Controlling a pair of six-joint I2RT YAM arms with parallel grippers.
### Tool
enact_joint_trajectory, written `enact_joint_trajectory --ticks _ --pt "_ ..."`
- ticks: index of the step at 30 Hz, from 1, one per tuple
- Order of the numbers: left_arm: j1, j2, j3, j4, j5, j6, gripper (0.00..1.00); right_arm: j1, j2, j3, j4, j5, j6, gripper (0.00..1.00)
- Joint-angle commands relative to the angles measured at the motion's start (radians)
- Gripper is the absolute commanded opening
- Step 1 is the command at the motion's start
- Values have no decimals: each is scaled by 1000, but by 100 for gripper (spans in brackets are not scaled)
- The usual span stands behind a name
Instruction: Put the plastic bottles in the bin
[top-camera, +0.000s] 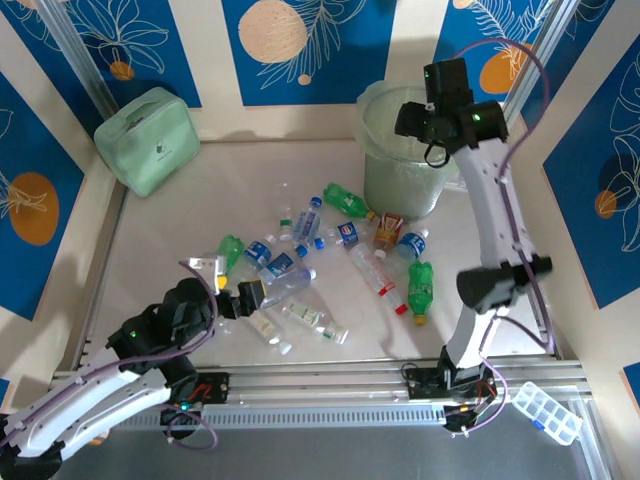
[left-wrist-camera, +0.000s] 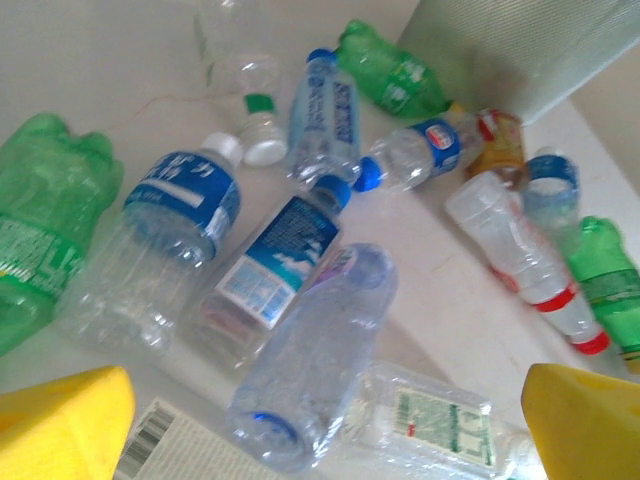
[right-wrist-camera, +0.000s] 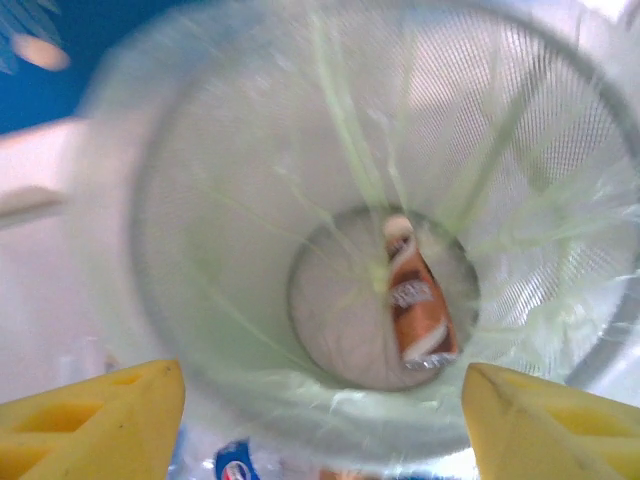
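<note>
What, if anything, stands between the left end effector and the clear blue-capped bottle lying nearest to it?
Nothing visible does. The open left end effector points straight at the clear blue-capped bottle, which lies centred in its gap. Other bottles crowd its sides but none lies across the approach.

You had white characters on the blue label of a clear bottle (left-wrist-camera: 185, 195), too blurred to read, and a round red, white and blue emblem on a small bottle (left-wrist-camera: 425, 152). A barcode (left-wrist-camera: 148, 445) stood on a white label, and the orange-labelled bottle (right-wrist-camera: 415, 305) bore white lettering you could not read.
</note>
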Motion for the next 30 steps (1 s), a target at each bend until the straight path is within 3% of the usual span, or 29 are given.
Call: enact_joint_trajectory --ticks 1,4,8,11,15,17,21,26,30 --pt "6 53 76 -146 -91 -84 99 101 -165 -206 199 18 -85 72" --pt "5 118 121 -315 -149 -269 100 260 -319 -461 349 68 -118 71" --pt "5 204 199 -549 -180 -463 100 438 -414 -714 427 52 -77 69" --pt "5 211 219 -707 -195 -648 100 545 -436 -896 532 52 -45 69" --pt "5 129 158 -744 -196 -807 99 646 -393 -1047 673 61 -31 69" --pt "8 101 138 -759 -219 -877 99 701 -352 -1097 746 127 -64 69" --pt "49 129 155 -797 -269 -933 99 752 -316 -1196 901 227 -106 70" --pt "188 150 126 -736 -163 -900 99 744 -404 -1382 1126 145 -64 69" --pt "294 115 55 -670 -68 -895 99 750 -446 -1443 1187 176 -73 69"
